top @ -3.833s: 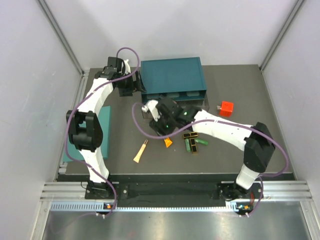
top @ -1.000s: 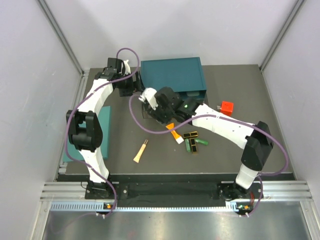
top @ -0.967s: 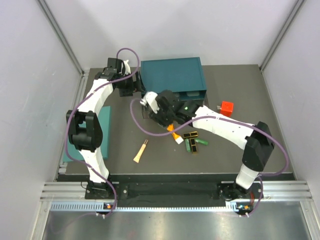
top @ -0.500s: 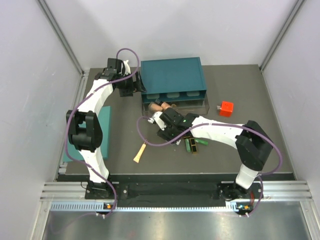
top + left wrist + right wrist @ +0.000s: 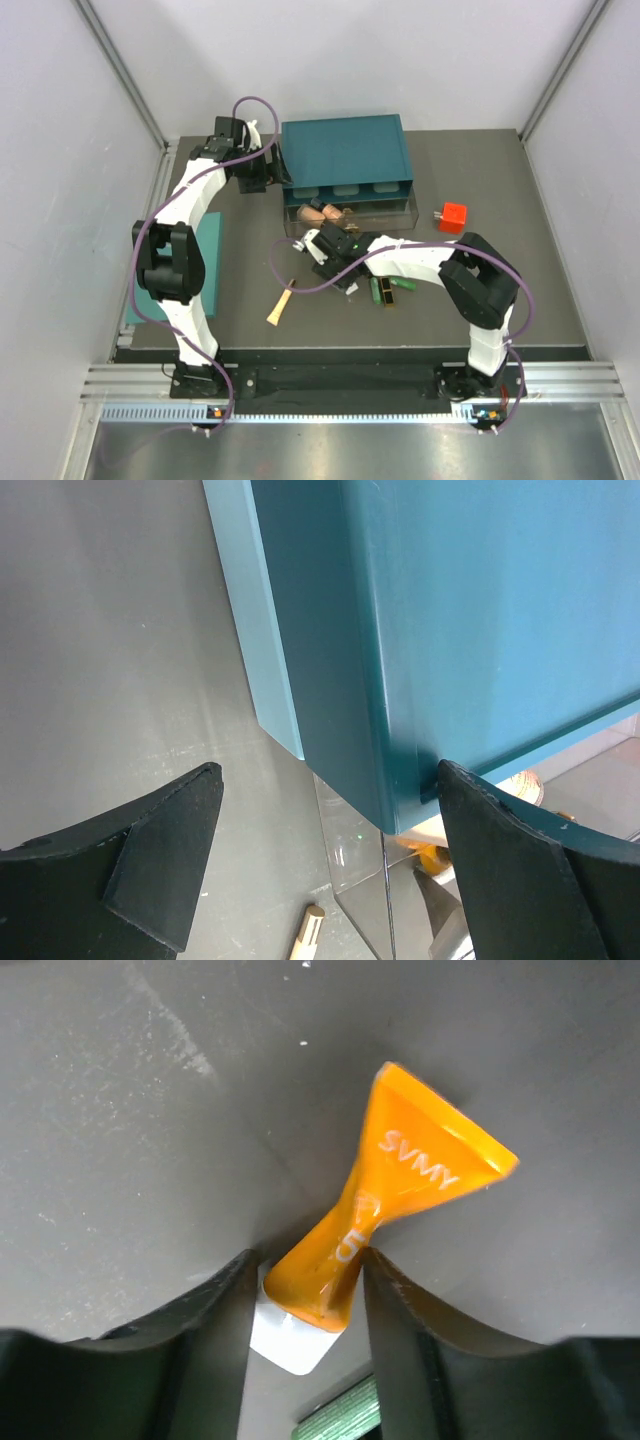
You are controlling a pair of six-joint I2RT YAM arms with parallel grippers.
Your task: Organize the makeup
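My right gripper [image 5: 305, 1285] is low on the table and shut on the orange-white tube [image 5: 410, 1185], pinching it just above its white cap. In the top view this gripper [image 5: 337, 268] hides the tube. A tan bottle [image 5: 318, 212] lies in the clear drawer [image 5: 395, 210] under the teal box [image 5: 345, 148]. The cream slim tube [image 5: 281, 302] lies on the mat to the left. Green sticks [image 5: 386, 290] lie just right of the right gripper. My left gripper [image 5: 330, 855] is open, its fingers on either side of the teal box's [image 5: 450, 610] near-left corner.
A small red cube [image 5: 453, 214] sits right of the drawer. A flat teal panel [image 5: 208, 262] lies at the mat's left edge by the left arm. The right arm's purple cable loops over the mat near the cream tube. Grey walls close in both sides.
My right gripper has drawn back from the clear drawer toward the near side and closed on the orange-white tube. The tan bottle now shows in the drawer. The left arm has not moved.
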